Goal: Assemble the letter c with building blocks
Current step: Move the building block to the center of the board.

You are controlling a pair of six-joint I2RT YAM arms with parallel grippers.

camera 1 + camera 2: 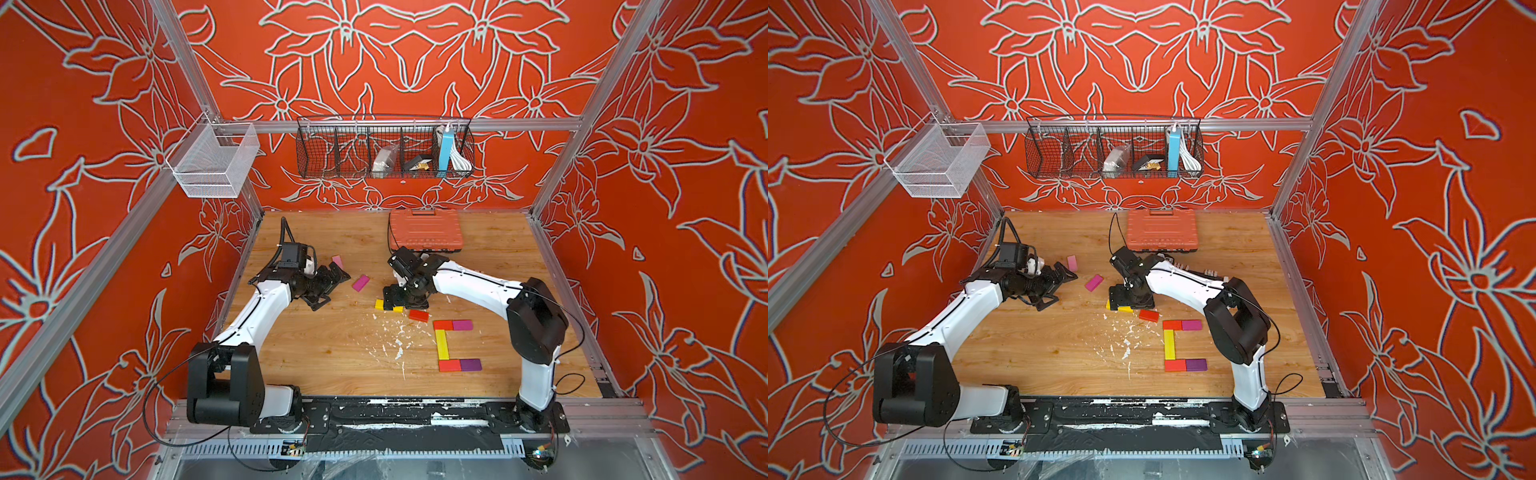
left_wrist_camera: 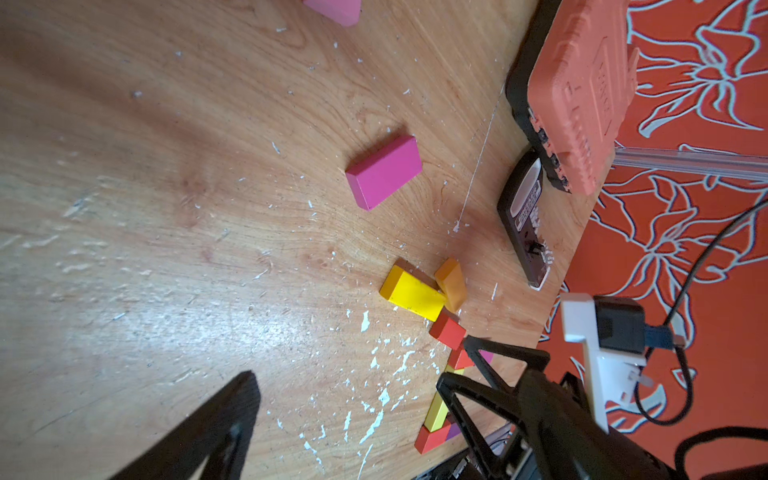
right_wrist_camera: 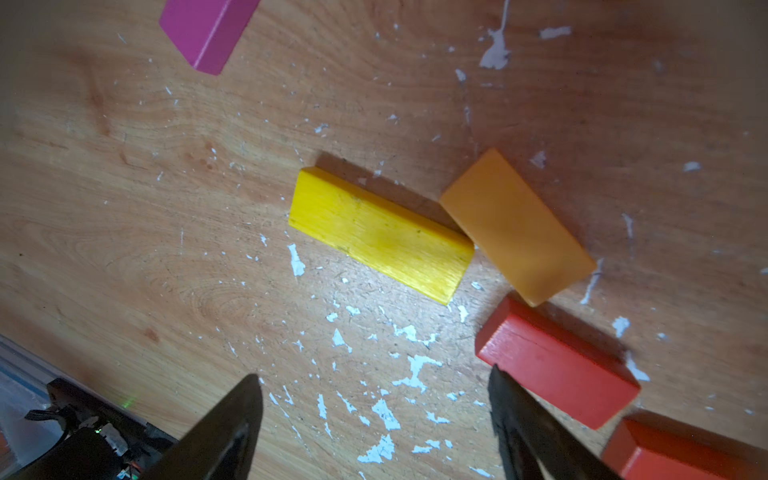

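Black rail (image 1: 395, 417) along 6 o'clock edge, white-scuffed. Desk (image 1: 324, 357): pale wood grain, white flecks mid-surface. C-shape of blocks (image 1: 443, 345) at 4 o'clock: yellow spine, red-and-purple arms, mouth toward 3. Right claw (image 3: 374, 374) spread, empty, above yellow block (image 3: 380, 235); orange block (image 3: 517, 226) touches its end, red block (image 3: 557, 361) just beside. Left claw (image 1: 332, 291) spread, empty, at 10 o'clock; magenta block (image 1: 360, 282), pink block (image 1: 337, 262) near. Ribbed orange case (image 1: 426, 228) at 12 o'clock, embossed lettering unreadable. Walls (image 1: 415, 62) red, grey flower outlines; black wire basket (image 1: 320, 153) on back wall.
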